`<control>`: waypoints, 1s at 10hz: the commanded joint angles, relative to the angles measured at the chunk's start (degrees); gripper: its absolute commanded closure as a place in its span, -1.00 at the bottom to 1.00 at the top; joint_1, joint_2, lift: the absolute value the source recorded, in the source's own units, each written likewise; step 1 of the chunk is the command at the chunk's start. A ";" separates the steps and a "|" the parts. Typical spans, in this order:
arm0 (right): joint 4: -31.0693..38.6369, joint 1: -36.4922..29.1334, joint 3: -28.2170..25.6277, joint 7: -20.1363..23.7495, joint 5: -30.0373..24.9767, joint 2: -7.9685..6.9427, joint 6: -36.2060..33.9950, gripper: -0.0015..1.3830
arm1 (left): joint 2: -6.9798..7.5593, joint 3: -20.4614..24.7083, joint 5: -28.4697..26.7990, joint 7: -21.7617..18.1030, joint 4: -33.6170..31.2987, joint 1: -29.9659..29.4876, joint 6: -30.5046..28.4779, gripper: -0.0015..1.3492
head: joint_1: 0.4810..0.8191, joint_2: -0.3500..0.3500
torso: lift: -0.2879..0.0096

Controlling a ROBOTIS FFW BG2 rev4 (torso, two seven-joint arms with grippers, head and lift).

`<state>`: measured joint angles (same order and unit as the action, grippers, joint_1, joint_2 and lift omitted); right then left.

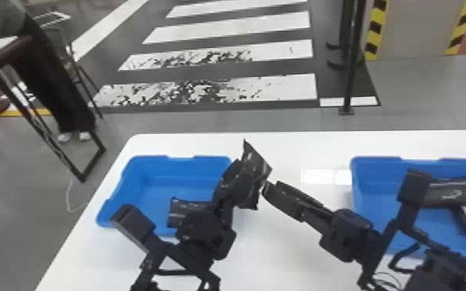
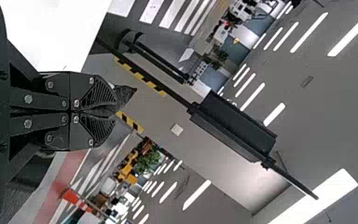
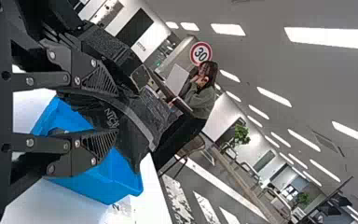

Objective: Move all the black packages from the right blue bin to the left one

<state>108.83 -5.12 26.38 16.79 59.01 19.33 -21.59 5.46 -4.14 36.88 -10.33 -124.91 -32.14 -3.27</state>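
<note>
While the left arm hides part of the left blue bin (image 1: pixel 127 170) in the head view, the left hand (image 1: pixel 240 181) pinches a black package (image 1: pixel 258 166) near its rim, beside the right hand (image 1: pixel 266 188). The left wrist view shows a dark sliver between closed fingers; the right, the package's printed face and wide-parted fingers.

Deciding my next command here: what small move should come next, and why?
I'd probably ease the right gripper back off the black package: its fingers stand open around the package, while the left gripper looks shut on it and could then take it to the left blue bin.
</note>
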 commanded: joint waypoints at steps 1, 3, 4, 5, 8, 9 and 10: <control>-1.46 -0.08 0.02 0.43 1.77 -0.08 0.50 -0.87 | -0.72 3.68 -3.17 0.57 1.09 1.07 1.02 0.82 | 0.27 0.75 | 0.05; -2.03 -0.22 -0.10 0.79 2.80 -0.08 1.34 -0.81 | -1.51 10.88 -14.14 1.19 7.84 5.57 3.13 0.82 | 0.27 0.91 | 0.05; -2.03 -0.22 -0.10 0.87 2.80 -0.08 1.76 -0.81 | -1.51 13.74 -20.43 1.89 13.04 8.24 5.38 0.82 | 0.27 1.00 | 0.05; -2.03 -0.22 -0.21 0.87 2.80 0.01 1.76 -0.81 | -1.60 15.79 -25.91 2.77 16.84 10.07 7.07 0.82 | 0.27 1.00 | 0.05; -1.75 -1.21 -2.61 1.58 1.43 -0.17 1.90 -0.81 | -1.68 15.68 -20.54 3.56 21.90 10.07 13.68 -0.97 | 0.27 1.00 | 0.05; -1.18 -1.91 -4.90 1.58 -0.74 -0.52 1.90 -0.81 | -1.77 15.11 -18.48 2.24 21.90 9.51 15.22 -0.94 | 0.27 1.00 | 0.05; 0.22 -3.31 -8.78 1.58 -5.54 -1.22 1.76 -0.81 | -1.77 13.96 -16.31 1.19 21.76 8.80 19.02 -0.69 | 0.27 1.00 | 0.05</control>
<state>108.24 -7.66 19.88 18.38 56.22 18.52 -19.69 3.70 10.45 19.18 -9.01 -103.06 -22.86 13.66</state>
